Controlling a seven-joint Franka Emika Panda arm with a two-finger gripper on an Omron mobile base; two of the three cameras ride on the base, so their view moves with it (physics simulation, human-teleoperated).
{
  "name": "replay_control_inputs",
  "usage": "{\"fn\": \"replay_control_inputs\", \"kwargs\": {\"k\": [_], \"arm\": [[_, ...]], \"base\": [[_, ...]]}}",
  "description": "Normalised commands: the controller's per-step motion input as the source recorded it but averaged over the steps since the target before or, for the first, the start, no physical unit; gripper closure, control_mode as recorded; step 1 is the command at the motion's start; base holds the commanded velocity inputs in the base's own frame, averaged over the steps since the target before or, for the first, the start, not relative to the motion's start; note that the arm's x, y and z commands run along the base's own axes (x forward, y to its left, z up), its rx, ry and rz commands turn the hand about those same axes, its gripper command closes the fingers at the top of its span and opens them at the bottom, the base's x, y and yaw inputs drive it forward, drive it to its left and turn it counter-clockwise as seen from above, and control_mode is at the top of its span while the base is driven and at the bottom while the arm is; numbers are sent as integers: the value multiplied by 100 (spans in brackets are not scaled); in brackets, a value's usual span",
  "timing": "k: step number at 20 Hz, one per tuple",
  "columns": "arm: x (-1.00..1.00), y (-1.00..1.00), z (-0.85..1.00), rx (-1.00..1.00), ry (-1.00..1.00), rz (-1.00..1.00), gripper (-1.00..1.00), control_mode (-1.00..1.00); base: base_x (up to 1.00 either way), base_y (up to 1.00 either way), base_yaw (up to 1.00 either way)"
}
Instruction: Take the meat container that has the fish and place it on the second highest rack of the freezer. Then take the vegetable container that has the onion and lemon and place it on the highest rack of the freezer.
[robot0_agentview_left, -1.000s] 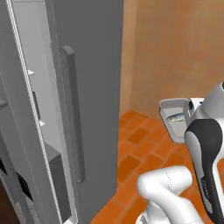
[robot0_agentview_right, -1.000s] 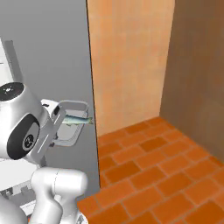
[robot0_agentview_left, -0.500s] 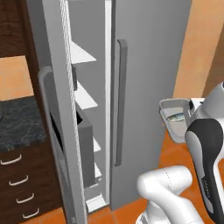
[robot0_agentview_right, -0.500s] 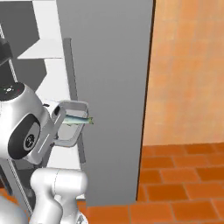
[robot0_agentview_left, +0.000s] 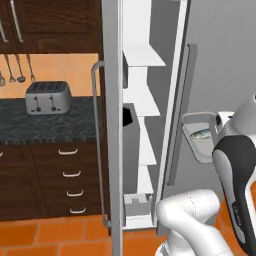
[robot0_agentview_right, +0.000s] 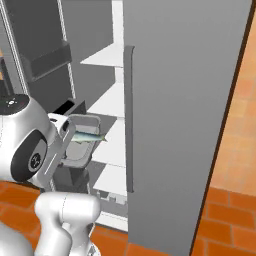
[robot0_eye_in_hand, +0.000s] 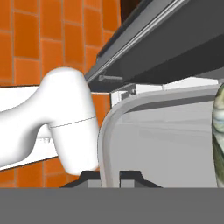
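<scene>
Fish tray held up before the open freezer.
The tool (robot0_eye_in_hand: 110, 177) grips the meat container (robot0_agentview_left: 200, 142) by its rim, the fish (robot0_agentview_right: 88, 136) in it, in front of the freezer shelves (robot0_agentview_right: 109, 102); no writing is readable.

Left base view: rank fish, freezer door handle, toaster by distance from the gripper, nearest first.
Gripper is clamped on the meat container rim.
1. Fish: in the held tray, at the gripper.
2. Freezer door handle: left of the tray, across the open shelves.
3. Toaster: far left, on the dark counter.
</scene>
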Motion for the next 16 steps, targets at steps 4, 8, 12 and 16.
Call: {"fn": "replay_control_inputs", "kwargs": {"k": [4,8,12,16], "arm": [[0,0,0,0,0,0,100,100],[0,0,0,0,0,0,100,100],[0,0,0,0,0,0,100,100],[0,0,0,0,0,0,100,100]], "base": [[11,0,26],[45,-18,25],[57,-1,8],[34,0,5]]}}
